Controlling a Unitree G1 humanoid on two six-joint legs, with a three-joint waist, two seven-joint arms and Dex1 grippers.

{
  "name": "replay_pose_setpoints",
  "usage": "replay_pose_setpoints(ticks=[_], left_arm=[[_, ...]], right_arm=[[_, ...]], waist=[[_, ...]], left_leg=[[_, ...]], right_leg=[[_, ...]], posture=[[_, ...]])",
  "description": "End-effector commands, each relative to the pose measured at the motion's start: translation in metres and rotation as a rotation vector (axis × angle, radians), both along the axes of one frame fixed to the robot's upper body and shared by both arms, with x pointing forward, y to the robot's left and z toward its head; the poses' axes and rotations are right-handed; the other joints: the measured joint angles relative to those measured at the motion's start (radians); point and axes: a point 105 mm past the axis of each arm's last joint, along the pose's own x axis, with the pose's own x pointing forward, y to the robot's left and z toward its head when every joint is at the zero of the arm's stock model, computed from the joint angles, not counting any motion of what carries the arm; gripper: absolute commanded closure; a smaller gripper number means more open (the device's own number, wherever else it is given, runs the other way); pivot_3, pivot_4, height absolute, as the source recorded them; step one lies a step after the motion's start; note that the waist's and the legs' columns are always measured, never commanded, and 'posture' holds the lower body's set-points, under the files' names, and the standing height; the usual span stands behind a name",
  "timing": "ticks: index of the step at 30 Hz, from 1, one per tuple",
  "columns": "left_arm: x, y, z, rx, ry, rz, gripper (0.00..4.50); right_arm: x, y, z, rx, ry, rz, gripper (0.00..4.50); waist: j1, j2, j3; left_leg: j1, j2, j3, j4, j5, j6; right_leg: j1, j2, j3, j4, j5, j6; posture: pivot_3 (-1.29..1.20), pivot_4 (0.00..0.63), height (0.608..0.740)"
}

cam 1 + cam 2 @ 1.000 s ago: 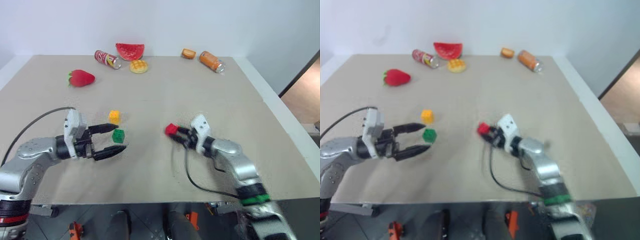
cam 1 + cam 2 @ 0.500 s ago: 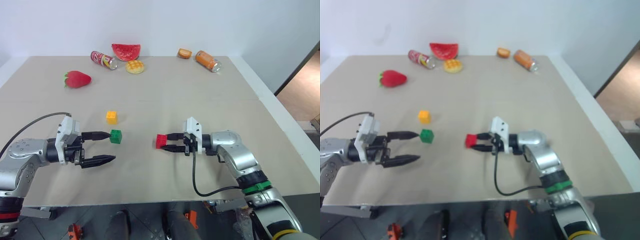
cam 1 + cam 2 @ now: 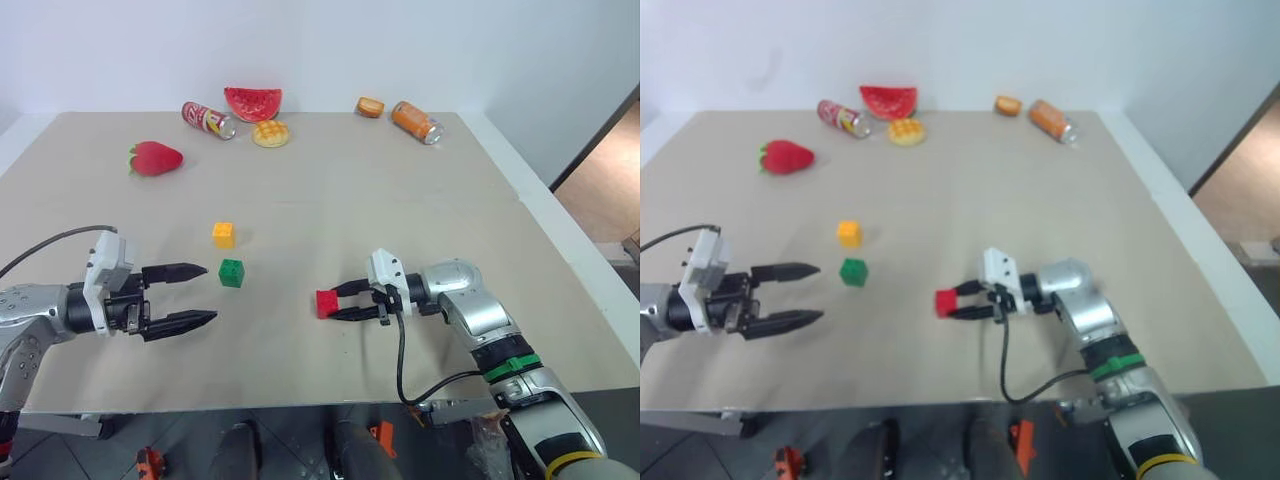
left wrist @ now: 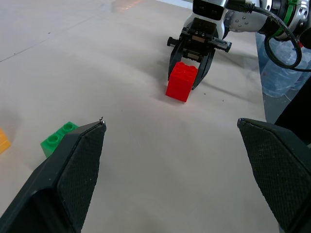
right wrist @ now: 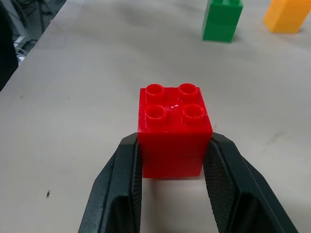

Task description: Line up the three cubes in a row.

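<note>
Cubes look light, rigid and slick, so we judge flat opposite sides the best hold. Our right pincer (image 3: 334, 304) clamps the red cube (image 3: 326, 303) so, low on the counter (image 3: 400, 190), well apart from green cube (image 3: 231, 272) and yellow-orange cube (image 3: 224, 234). Left pincer (image 3: 205, 295) gapes wide, empty.

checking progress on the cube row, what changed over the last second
The right gripper, shut on the red cube throughout, moved it low across the table. The left gripper drew back from the green cube, open. The yellow-orange cube stayed put.
</note>
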Motion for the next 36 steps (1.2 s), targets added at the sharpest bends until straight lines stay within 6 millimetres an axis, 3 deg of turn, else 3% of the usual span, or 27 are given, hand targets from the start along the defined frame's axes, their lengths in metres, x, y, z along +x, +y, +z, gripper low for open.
replay_pose_setpoints(ticks=[1,15,17,21,32,36], left_arm=[[-0.005,-0.002,0.011,0.001,-0.046,0.003,0.0],[-0.009,0.0,0.009,-0.011,-0.044,0.026,0.0],[-0.009,-0.001,0.008,-0.016,-0.045,0.029,0.0],[-0.008,-0.005,0.007,-0.033,-0.047,0.03,0.0],[-0.002,-0.009,0.001,-0.057,-0.04,0.029,0.0],[-0.001,-0.001,-0.021,0.028,0.01,0.101,0.0]], right_arm=[[0.005,-0.007,0.011,-0.009,-0.045,0.015,3.3],[0.016,-0.004,0.005,-0.013,-0.067,-0.015,3.3],[0.02,-0.004,0.005,-0.01,-0.067,-0.034,2.25],[0.023,-0.008,0.004,-0.018,-0.067,-0.062,0.97],[0.019,-0.039,0.01,-0.111,-0.055,-0.066,0.97],[0.012,-0.063,0.024,-0.179,-0.108,-0.055,0.97]], waist=[[0.0,0.0,0.0],[0.0,0.0,0.0],[-0.002,0.0,0.0],[-0.001,0.0,0.0],[0.001,0.0,0.0],[0.001,0.0,0.0]], left_leg=[[0.0,0.0,0.0,0.0,0.0,0.0],[0.001,0.0,0.0,0.0,0.0,0.0],[0.001,0.0,0.0,0.0,0.0,0.0],[0.001,0.0,0.0,0.0,0.0,0.0],[0.001,0.0,0.0,0.0,0.0,0.0],[0.001,0.0,0.001,0.0,0.0,0.0]], right_leg=[[0.0,0.0,0.0,0.0,0.0,0.0],[0.0,0.0,0.0,0.0,0.0,0.0],[0.001,0.0,0.0,0.0,0.0,-0.001],[0.0,0.0,0.0,0.0,0.001,-0.001],[0.001,0.0,0.0,0.0,0.001,-0.001],[0.001,-0.001,0.0,0.0,0.0,-0.001]], posture=[[0.0,0.15,0.74],[0.0,0.15,0.74],[0.0,0.15,0.74],[0.0,0.15,0.74],[0.0,0.15,0.74],[0.0,0.15,0.74]])
